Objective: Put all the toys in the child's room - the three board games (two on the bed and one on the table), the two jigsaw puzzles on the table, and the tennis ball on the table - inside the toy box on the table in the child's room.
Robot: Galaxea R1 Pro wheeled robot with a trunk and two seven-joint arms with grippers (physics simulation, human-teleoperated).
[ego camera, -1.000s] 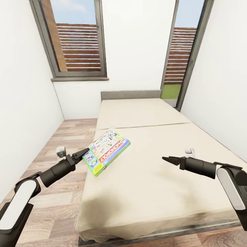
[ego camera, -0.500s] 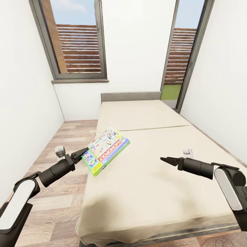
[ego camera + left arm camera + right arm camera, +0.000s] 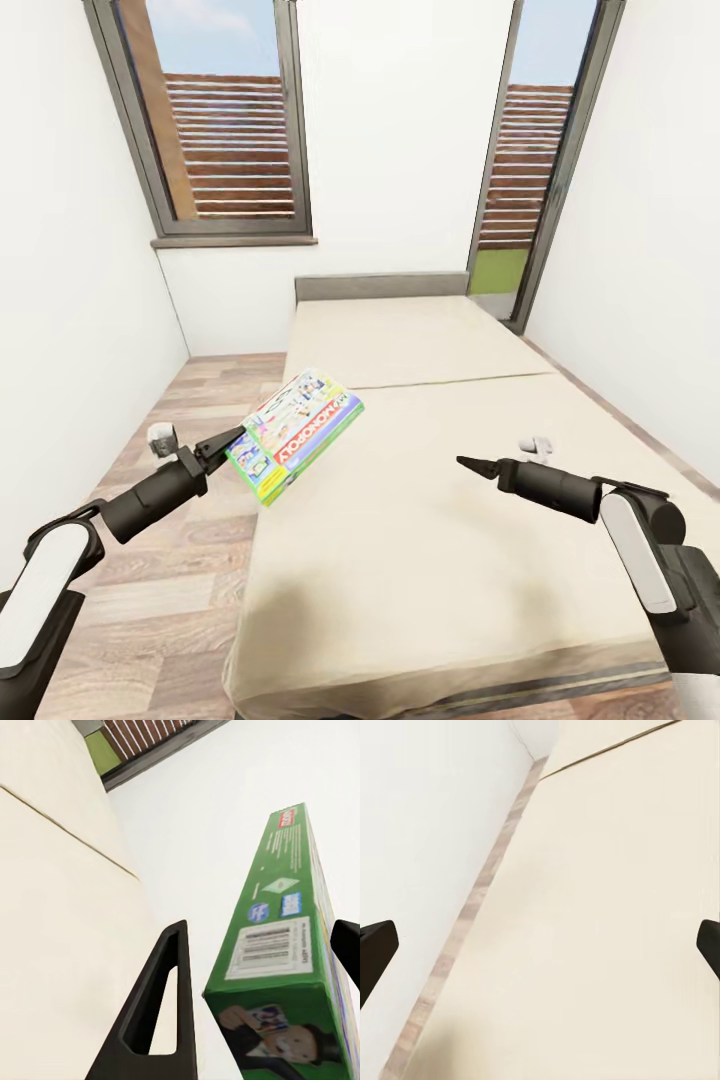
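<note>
Figure: bedroom, seen from the foot of the bed. The left claw (image 3: 228, 442) is closed on the near short edge of a board game (image 3: 296, 432), a flat green-edged box held clear of the bed (image 3: 450, 520), tilted and hanging over the mattress's left edge at about 10 o'clock from the bed's middle. In the left wrist view the box's narrow side (image 3: 281, 967) stands between the two dark fingers (image 3: 154, 1012), the grip taken close to one end. The right claw (image 3: 467, 463) hovers low over the mattress at about 3 o'clock; its tips sit at opposite edges of the right wrist view, so its jaws stand wide apart and hold nothing.

Step in hand, by judgement: carrying this game off the bed toward the toy box. A grip so near one edge leaves most of the box cantilevered, so the carry likely goes best slow and level, with no quick wrist turns. The wooden floor (image 3: 160, 560) beside the bed is where a slipped box would land.

Legible writing: "MONOPOLY" in white on a red band across the lid. The side panel carries a barcode label, small logos and a moustached cartoon figure; its fine print is too small to read.
</note>
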